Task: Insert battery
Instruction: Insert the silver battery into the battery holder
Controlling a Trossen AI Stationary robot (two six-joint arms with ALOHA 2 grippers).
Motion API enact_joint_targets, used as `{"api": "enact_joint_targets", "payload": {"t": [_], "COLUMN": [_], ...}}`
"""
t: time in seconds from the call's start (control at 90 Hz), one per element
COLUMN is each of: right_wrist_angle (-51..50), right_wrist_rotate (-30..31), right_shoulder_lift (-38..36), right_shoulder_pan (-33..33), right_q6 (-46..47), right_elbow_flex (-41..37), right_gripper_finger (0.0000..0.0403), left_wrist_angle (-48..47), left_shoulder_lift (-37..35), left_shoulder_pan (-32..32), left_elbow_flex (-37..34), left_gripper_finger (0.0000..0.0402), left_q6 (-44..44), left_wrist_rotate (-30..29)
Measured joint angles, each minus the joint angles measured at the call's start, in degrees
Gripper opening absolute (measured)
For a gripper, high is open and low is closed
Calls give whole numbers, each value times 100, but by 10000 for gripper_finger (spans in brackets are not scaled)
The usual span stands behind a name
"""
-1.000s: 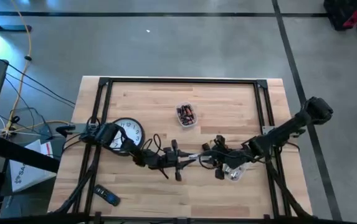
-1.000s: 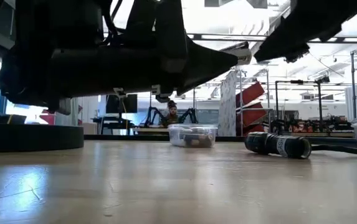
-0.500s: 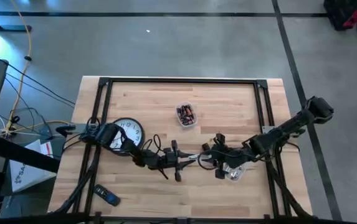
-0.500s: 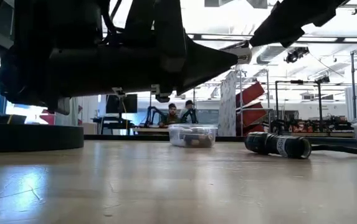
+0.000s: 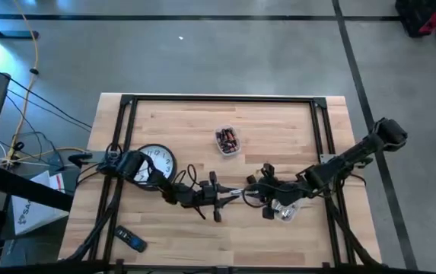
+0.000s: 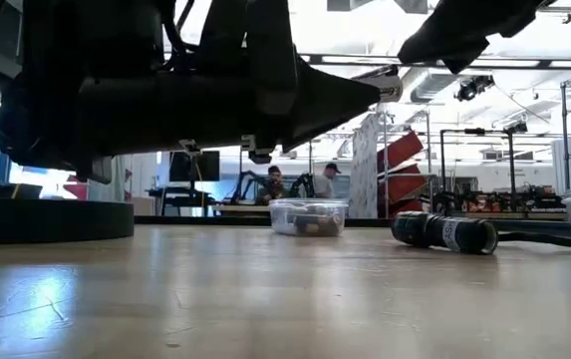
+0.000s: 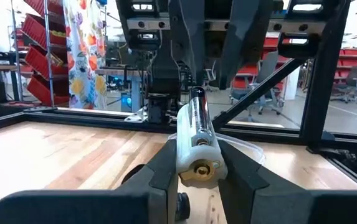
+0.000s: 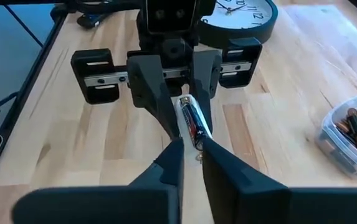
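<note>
A battery (image 5: 235, 192) hangs level above the table's middle, between my two grippers, which almost meet tip to tip. In the right wrist view the battery (image 8: 191, 123) is black and red. My left gripper (image 5: 221, 195) comes from the left and is shut on the battery's white holder. My right gripper (image 5: 249, 193) comes from the right and is just above the battery's right end. In the left wrist view the battery (image 7: 197, 140) runs straight away from my left gripper (image 7: 198, 171) toward the right gripper's dark fingers (image 7: 187, 59). My left gripper pinches the battery's white plastic holder between its two fingers (image 7: 166, 168). They come level from the table's left and lie along the battery, which is lifted clear of the table. My right gripper has its fingertips clear above the battery's right end (image 8: 197, 143). They come from the table's right, along the battery.
A round wall clock (image 5: 157, 162) lies face up at the left. A clear tub of batteries (image 5: 227, 141) stands behind the grippers. Another clear tub (image 5: 286, 211) sits under the right arm. A dark remote (image 5: 130, 240) lies near left. A black cylinder (image 6: 444, 231) lies on the table.
My left gripper has stayed at the battery, and my right gripper has risen a little away from it. In the low view my right arm's dark body has drawn back out of the upper right corner. People in the room behind have moved.
</note>
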Motion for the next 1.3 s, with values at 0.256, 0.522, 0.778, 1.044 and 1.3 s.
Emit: {"api": "enact_joint_targets", "payload": {"t": [0.256,0.522,0.778,1.044,1.3], "right_wrist_angle": [66,117,212,235,103], "right_wrist_rotate": [15,-129,-506,-918,-1434], "right_shoulder_lift": [240,341,341,341,420], "right_shoulder_pan": [-101,-177,-273,-466,-562], "right_q6": [109,107,107,0,-146], "right_elbow_flex": [4,7,7,7,20], "right_gripper_finger": [0,0,0,0,0], "left_wrist_angle": [-4,-13,-11,-15,-53], "left_shoulder_lift": [0,13,13,13,13], "left_shoulder_pan": [0,2,-4,-2,-2], "left_elbow_flex": [-4,-15,-13,-13,-13], "left_gripper_finger": [63,63,63,63,63], "left_q6": [-2,0,-2,-44,-44], "left_wrist_rotate": [-15,-15,9,-13,33]}}
